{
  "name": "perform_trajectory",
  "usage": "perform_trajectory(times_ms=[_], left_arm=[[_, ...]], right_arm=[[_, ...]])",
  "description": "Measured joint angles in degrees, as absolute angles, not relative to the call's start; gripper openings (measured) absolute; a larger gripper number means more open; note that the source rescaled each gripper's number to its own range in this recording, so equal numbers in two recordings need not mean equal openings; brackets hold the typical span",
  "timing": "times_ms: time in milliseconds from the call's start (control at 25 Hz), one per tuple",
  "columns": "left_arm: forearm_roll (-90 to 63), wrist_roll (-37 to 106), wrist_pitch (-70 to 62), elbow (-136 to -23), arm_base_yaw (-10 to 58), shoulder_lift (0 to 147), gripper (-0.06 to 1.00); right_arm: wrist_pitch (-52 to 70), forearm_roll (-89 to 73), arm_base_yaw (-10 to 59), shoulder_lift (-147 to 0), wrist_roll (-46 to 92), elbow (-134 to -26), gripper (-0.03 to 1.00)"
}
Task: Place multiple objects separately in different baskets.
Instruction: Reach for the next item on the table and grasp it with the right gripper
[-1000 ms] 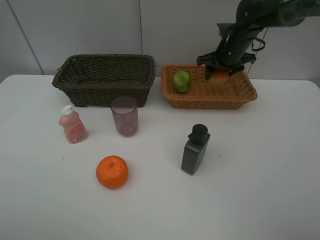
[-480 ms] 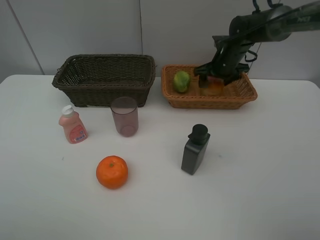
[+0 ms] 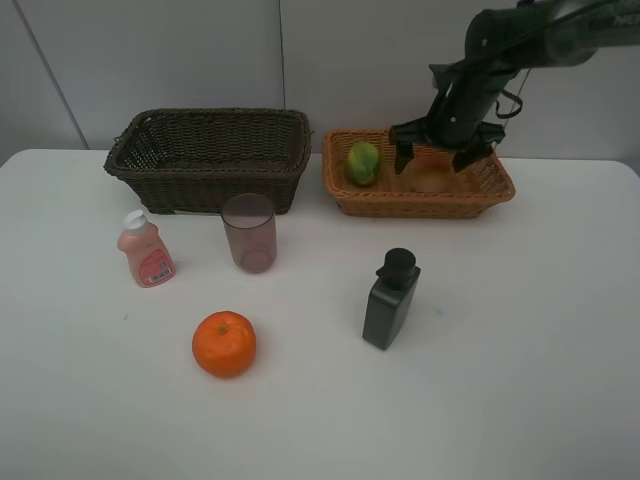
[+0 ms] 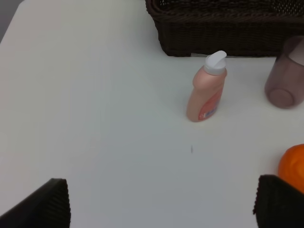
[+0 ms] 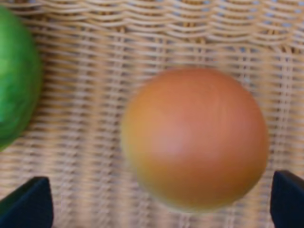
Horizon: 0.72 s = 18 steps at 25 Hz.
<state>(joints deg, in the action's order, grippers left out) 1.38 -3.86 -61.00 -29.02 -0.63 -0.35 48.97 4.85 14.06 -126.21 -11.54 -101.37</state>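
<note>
My right gripper (image 3: 434,157) hangs open over the light orange-tan basket (image 3: 420,206), its fingers on either side of the red-orange peach-like fruit (image 3: 432,176), which rests on the weave. In the right wrist view the fruit (image 5: 194,137) lies free between the spread fingertips (image 5: 26,204), with the green citrus (image 5: 16,76) beside it. That citrus (image 3: 363,162) sits at the basket's left end. The dark brown basket (image 3: 210,155) holds nothing I can see. On the table stand the pink bottle (image 3: 146,250), the purplish cup (image 3: 249,232), the orange (image 3: 224,343) and the black bottle (image 3: 390,298). My left gripper (image 4: 164,209) is open above the table, near the pink bottle (image 4: 206,88).
The white table (image 3: 520,330) ends at a grey wall behind both baskets. In the left wrist view the cup (image 4: 285,76), the orange (image 4: 292,164) and the dark basket's wall (image 4: 228,28) show at the picture's edges.
My right gripper has opened and let go of the peach-like fruit, which now lies in the tan basket. The left gripper and the other objects have not moved.
</note>
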Motion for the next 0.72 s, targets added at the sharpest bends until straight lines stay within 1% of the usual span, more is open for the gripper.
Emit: perform_trajectory(times_ms=[280, 400, 520, 720], left_arm=[[1.4, -3.9, -61.0, -29.0, -0.6, -0.4, 1.00], [1.4, -3.9, -61.0, -29.0, -0.6, -0.4, 1.00], [1.4, -3.9, -61.0, -29.0, -0.6, -0.4, 1.00], [1.4, -3.9, -61.0, -29.0, -0.6, -0.4, 1.00]], right_arm=[[60.2, 4.4, 16.8, -118.4, -21.2, -100.2, 1.00], [61.7, 4.5, 19.1, -113.6, -26.0, -95.5, 1.00], [61.4, 4.5, 22.2, -109.0, -30.9, -89.2, 1.00], [60.3, 4.5, 27.6, -103.0, -38.7, -81.9, 1.00]])
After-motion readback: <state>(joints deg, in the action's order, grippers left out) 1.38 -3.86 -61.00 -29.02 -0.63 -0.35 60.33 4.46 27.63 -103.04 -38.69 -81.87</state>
